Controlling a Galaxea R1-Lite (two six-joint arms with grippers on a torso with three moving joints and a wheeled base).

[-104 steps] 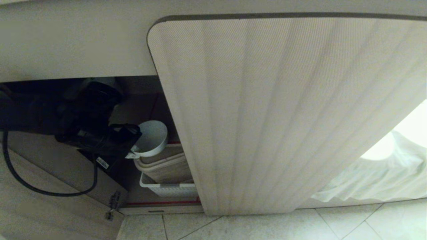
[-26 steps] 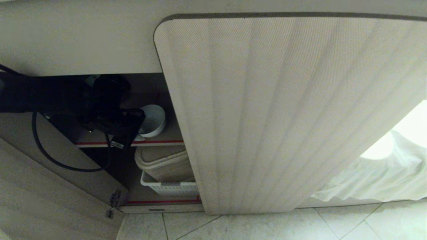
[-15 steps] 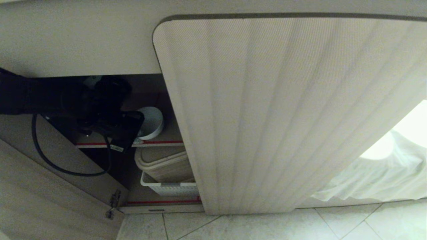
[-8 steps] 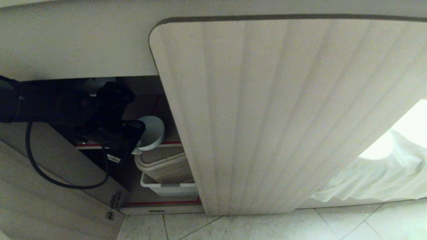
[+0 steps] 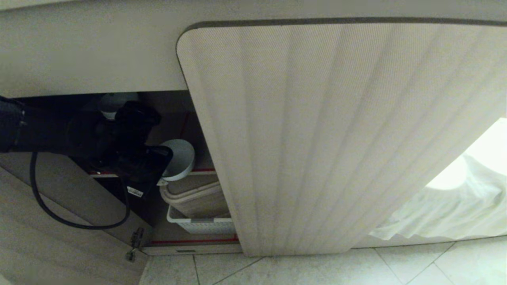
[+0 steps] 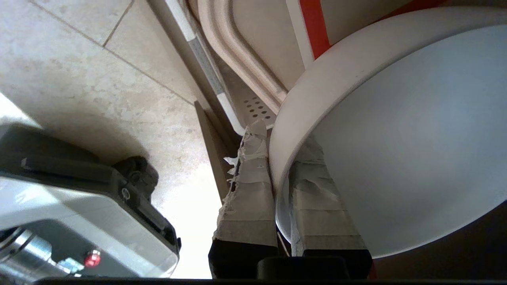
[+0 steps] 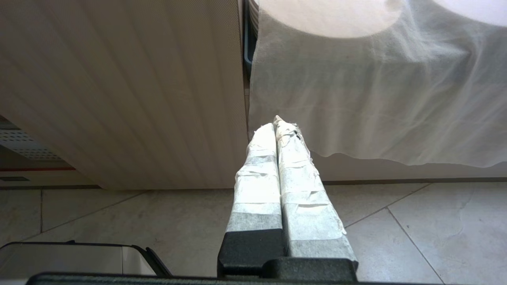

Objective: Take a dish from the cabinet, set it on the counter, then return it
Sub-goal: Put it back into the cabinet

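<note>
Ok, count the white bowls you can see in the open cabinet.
2: the dish, pinched at its rim by the left gripper, in the cabinet opening above the beige bin, and another further back, partly behind the arm. The arm and closed door may hide others.

A white slotted basket (image 5: 200, 225) sat low down, with a beige tub (image 5: 198, 198) nested in it. Pale floor tiles (image 5: 317, 271) ran along the front, and a white cloth (image 5: 447, 206) hung crumpled off to the right.

The dish (image 6: 396, 130) looks smooth, matt white. Fluted cabinet (image 5: 336, 130) door is finely textured; floor tiles (image 7: 416, 229) mottled stone, cloth (image 7: 376, 91) thin.
</note>
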